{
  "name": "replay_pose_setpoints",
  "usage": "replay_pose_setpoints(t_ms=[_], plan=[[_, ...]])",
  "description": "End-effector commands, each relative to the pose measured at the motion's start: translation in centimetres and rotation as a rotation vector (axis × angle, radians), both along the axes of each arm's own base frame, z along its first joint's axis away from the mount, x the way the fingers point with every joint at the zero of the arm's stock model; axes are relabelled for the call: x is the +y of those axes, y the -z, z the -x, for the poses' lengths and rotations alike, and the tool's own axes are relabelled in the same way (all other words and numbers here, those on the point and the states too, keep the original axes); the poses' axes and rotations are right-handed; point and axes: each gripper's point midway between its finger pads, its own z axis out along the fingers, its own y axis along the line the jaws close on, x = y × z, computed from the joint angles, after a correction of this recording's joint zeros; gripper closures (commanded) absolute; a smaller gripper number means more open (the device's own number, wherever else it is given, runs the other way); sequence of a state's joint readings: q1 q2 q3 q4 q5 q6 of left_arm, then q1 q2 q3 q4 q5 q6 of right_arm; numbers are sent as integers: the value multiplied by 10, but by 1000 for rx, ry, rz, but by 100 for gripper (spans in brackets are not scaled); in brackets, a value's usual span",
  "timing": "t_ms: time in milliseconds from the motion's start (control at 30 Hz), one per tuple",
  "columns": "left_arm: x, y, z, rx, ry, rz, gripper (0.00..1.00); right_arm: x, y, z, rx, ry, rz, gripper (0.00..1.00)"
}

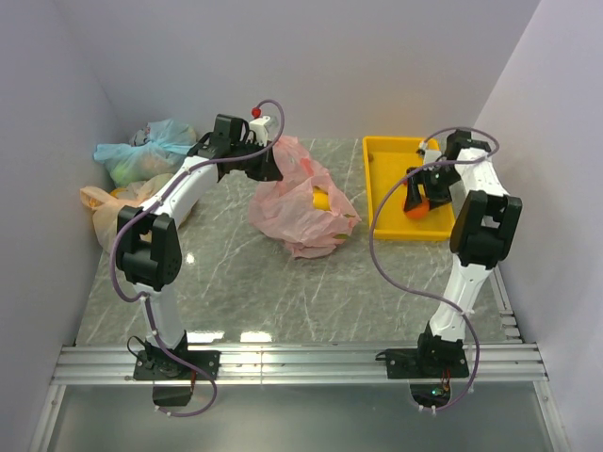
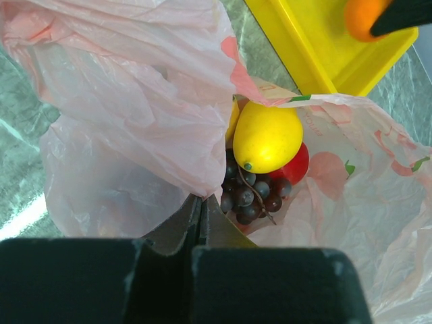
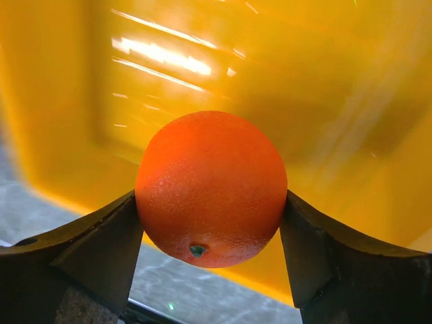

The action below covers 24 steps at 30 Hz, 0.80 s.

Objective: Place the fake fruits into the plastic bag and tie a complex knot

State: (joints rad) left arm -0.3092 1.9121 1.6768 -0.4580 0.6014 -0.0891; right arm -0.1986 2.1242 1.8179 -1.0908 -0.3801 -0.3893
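Note:
The salmon-pink plastic bag (image 1: 301,202) lies open mid-table. My left gripper (image 1: 273,162) is shut on the bag's upper edge (image 2: 196,189) and holds it up. Inside the bag I see a yellow lemon (image 2: 266,137), a red round fruit (image 2: 297,165) and a dark purple grape bunch (image 2: 250,192). My right gripper (image 1: 417,200) is shut on an orange ball (image 3: 210,189), held above the yellow tray (image 1: 396,184); the same ball shows in the left wrist view (image 2: 361,17).
A blue-green tied bag (image 1: 146,151) and a pale peach-orange tied bag (image 1: 113,207) lie at the far left by the wall. The yellow tray (image 2: 324,54) stands right of the pink bag. Walls close in on both sides.

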Motion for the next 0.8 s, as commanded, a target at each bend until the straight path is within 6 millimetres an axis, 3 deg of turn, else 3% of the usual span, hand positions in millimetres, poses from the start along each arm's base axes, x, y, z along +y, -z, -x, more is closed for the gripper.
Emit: replay_pose_setpoints(t_ms=[0, 100, 133, 200, 233, 267, 333, 367, 500, 567, 600, 633, 767], plan=[[-3, -26, 4, -75, 31, 21, 100, 48, -116, -30, -345, -86, -214, 59], [-3, -27, 7, -77, 37, 30, 100, 96, -162, -44, -485, -170, -334, 62], [-3, -28, 8, -74, 38, 32, 100, 127, -178, -43, -520, -241, -399, 62], [-5, -26, 11, -59, 41, 42, 100, 161, -201, -48, -604, -312, -467, 62], [-5, -25, 11, -54, 40, 45, 100, 180, -205, -47, -621, -347, -496, 62], [-5, -25, 13, -52, 41, 47, 100, 212, -210, -42, -638, -408, -528, 62], [-6, -23, 15, -41, 38, 49, 100, 244, -223, -44, -697, -466, -564, 62], [-6, -26, 15, -47, 38, 52, 100, 269, -224, -37, -702, -512, -578, 63], [-4, -29, 17, -58, 37, 49, 100, 317, -208, -25, -685, -624, -589, 63], [-3, -31, 18, -60, 31, 44, 100, 330, -203, -14, -665, -696, -604, 65], [-2, -31, 18, -63, 31, 41, 100, 334, -188, -3, -590, -715, -604, 65], [0, -32, 18, -63, 27, 39, 100, 337, -187, 2, -578, -745, -599, 66], [1, -38, 20, -57, 14, 59, 100, 332, -157, 32, -462, -861, -543, 66]])
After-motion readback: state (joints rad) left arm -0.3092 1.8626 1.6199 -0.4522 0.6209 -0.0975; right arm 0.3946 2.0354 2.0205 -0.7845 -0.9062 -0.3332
